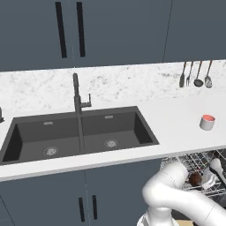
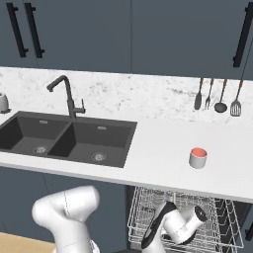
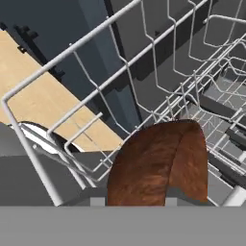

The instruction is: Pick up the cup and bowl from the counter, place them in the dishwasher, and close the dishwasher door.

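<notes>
Gripper [image 3: 129, 202] of mine is clamping the brown bowl [image 3: 158, 163] inside the dishwasher's wire rack [image 3: 144, 72], while the red-topped cup [image 2: 198, 157] is sitting on the counter [image 2: 158, 143] above the rack.

I saw a grey-white cup [image 2: 197, 158] with a red inside on the white, faintly marbled desk [image 2: 163, 143]. The sink [image 1: 79, 132] was dark charcoal, the cupboards [image 1: 114, 31] blue-grey, the rack [image 3: 158, 72] silvery wire, the bowl [image 3: 161, 161] reddish-brown, wood-grained.

Red-topped cup [image 2: 197, 157] upright on counter [image 2: 163, 148]; brown bowl [image 3: 158, 161] inside dishwasher [image 2: 148, 207] wire rack.
</notes>
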